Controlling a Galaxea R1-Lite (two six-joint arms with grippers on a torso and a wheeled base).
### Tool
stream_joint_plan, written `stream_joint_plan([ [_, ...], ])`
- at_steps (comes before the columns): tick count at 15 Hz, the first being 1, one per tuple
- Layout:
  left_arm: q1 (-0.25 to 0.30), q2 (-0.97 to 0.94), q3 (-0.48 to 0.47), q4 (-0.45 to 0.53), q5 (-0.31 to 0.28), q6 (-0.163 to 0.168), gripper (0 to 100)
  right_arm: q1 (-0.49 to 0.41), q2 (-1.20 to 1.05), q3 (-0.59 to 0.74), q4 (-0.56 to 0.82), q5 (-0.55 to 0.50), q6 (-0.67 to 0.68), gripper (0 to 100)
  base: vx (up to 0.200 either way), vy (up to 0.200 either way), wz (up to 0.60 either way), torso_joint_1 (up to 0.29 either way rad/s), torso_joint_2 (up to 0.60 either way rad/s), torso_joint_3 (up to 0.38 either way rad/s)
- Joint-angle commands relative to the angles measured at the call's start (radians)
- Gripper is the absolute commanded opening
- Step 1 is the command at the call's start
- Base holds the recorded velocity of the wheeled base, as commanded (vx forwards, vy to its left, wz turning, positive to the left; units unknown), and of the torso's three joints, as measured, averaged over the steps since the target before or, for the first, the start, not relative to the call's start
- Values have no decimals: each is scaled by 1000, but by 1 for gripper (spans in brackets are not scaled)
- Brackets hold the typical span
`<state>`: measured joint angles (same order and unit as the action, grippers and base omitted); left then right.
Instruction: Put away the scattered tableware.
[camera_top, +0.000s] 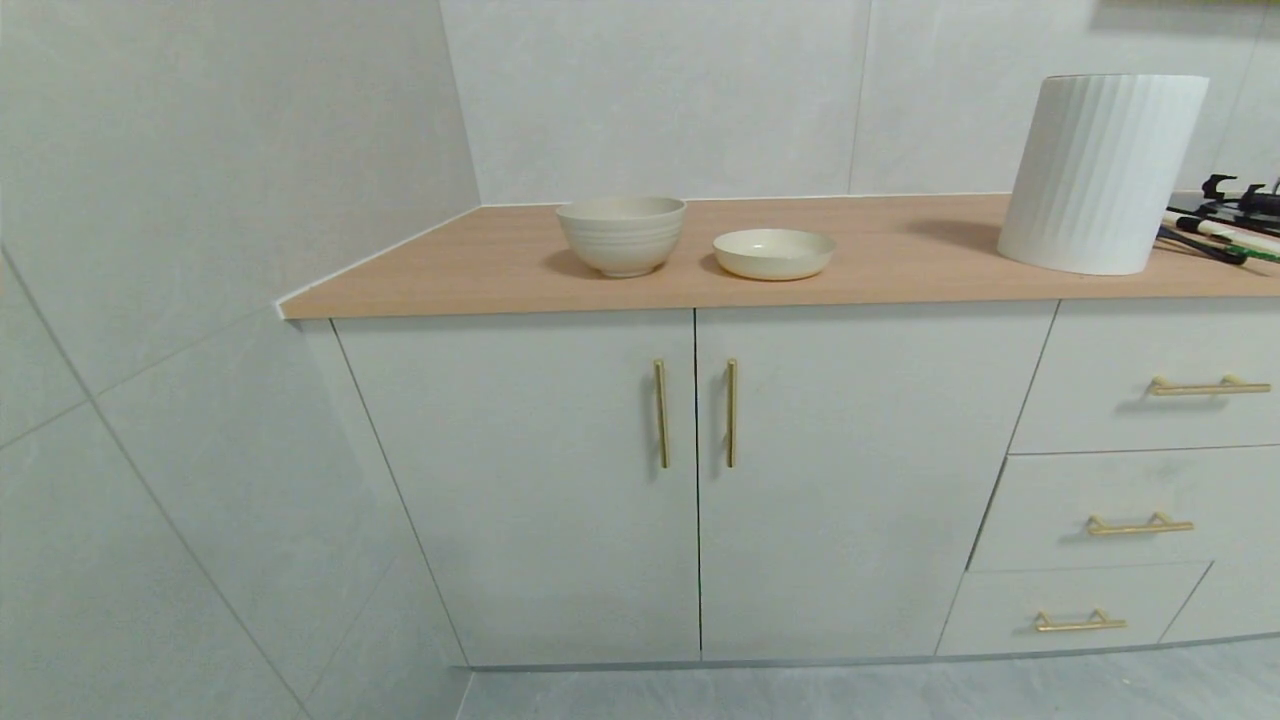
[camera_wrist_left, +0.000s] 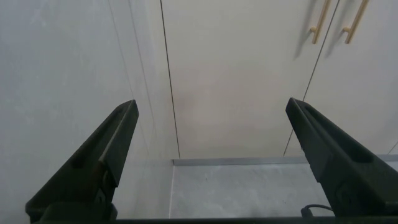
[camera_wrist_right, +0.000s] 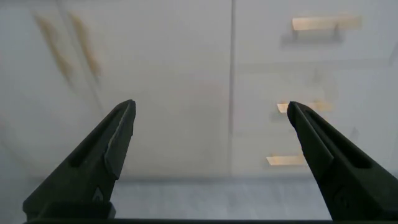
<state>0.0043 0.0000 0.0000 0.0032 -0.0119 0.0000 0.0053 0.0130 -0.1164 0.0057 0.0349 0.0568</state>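
Note:
A deep beige ribbed bowl stands on the wooden countertop, left of centre. Just to its right sits a shallow cream dish, a small gap apart from the bowl. My left gripper is open, low down and facing the left cabinet door and the floor strip. My right gripper is open too, facing the cabinet front and the drawers, with nothing between its fingers.
Below the counter are two doors with gold handles and, at the right, three drawers. A tall white ribbed cylinder stands on the counter at the right, with dark utensils beyond it. A tiled wall closes the left side.

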Motion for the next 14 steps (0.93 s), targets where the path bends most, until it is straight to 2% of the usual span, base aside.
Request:
stream_joint_plan([
  [1,0,0,0,0,0,0,100,47,166,-124,14,77,34,100,0,0,0,0,0,0],
  [5,0,0,0,0,0,0,100,151,604,-229,-9,132,5,100,0,0,0,0,0,0],
  [8,0,0,0,0,0,2,100,206,729,-299,-9,191,15,100,0,0,0,0,0,0],
  [10,0,0,0,0,0,2,100,268,846,-345,-26,293,63,100,0,0,0,0,0,0],
  [14,0,0,0,0,-2,3,100,297,1226,-476,-234,390,63,100,0,0,0,0,0,0],
])
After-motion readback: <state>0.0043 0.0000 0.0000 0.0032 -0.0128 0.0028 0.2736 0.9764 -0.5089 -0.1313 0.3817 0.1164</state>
